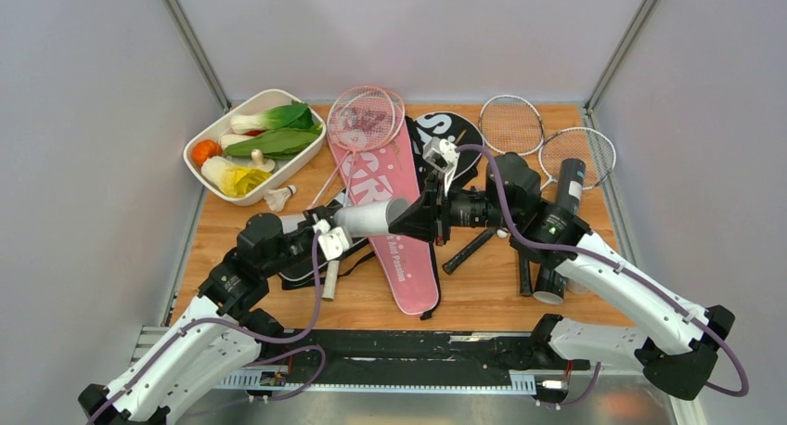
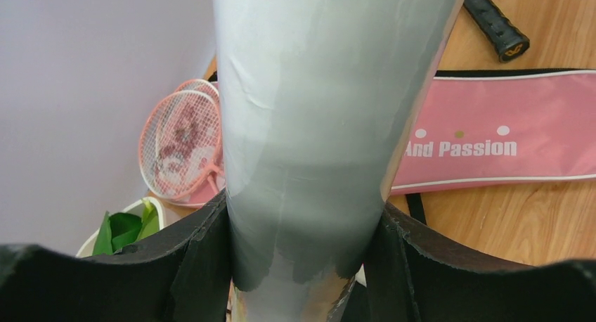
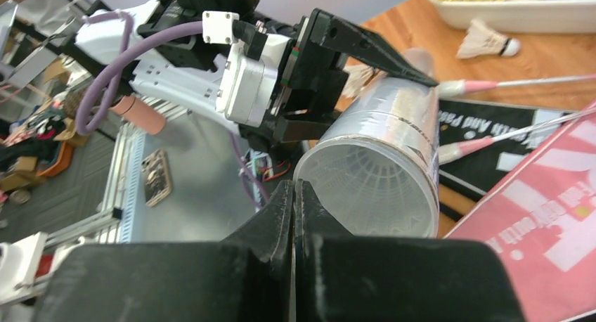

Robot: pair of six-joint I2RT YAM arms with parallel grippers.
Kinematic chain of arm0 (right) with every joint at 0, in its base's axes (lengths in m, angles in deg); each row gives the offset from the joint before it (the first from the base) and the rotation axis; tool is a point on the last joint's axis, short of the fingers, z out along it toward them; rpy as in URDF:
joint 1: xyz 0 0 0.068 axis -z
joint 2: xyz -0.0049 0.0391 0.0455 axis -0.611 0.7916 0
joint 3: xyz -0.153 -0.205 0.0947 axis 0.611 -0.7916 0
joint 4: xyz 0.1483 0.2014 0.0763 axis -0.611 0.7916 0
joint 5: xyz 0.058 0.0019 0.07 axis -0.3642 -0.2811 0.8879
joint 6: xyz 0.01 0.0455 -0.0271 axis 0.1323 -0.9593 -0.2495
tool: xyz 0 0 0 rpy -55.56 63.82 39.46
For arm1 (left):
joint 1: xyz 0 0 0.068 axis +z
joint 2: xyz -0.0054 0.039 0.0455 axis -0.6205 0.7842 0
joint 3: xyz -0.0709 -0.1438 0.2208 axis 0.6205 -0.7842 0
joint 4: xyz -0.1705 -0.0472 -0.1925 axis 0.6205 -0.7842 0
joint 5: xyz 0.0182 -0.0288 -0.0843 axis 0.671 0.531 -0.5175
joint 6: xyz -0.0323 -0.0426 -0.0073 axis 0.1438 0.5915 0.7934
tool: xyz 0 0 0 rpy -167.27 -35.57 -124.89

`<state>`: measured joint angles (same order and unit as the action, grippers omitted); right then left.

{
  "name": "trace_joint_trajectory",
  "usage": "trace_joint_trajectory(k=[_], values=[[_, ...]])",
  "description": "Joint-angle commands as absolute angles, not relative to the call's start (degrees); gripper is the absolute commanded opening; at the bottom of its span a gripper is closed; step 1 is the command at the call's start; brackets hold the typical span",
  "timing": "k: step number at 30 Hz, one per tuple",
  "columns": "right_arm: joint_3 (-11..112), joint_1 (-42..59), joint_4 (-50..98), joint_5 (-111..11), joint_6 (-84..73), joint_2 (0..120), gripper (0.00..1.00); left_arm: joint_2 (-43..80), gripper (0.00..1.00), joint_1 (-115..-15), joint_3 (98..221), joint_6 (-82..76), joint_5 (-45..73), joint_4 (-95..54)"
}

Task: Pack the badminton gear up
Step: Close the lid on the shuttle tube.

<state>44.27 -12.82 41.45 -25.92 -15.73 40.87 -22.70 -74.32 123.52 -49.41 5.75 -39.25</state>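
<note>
While left gripper clamps tube level above pink cover, jaws wide around its body, right gripper sits pinched shut, empty, at tube mouth; contact unclear.

Judged step: handing tube from left gripper to right.

Next: right gripper stays at tube mouth, opens, closes on tube; left then lets go.

Right wrist alone shows tube bore: ribbed shape deep inside, maybe shuttlecock, unsure.

Top view alone shows silver rackets, far right, unpacked.

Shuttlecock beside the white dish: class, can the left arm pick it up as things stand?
Probably not yet: the left gripper is full, clamped on the white tube. The shuttlecock lies near it, uncovered.
</note>
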Motion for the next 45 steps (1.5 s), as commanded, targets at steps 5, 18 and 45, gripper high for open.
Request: trace_joint_trajectory(k=[5,18,45], values=[[39.63,-13.1,38.51,-15.51,-19.81,39.98,0.0,-30.88,0.0,-74.65,116.45,-56.59,-6.18,-20.38],[41.29,-12.88,36.59,-15.78,-22.92,39.15,0.31,-32.6,0.0,-74.65,118.84,-57.97,-5.69,-23.28],[45.23,-13.53,38.49,-42.58,-23.11,40.44,0.2,-23.87,0.0,-74.65,126.9,-45.17,5.81,-29.46]])
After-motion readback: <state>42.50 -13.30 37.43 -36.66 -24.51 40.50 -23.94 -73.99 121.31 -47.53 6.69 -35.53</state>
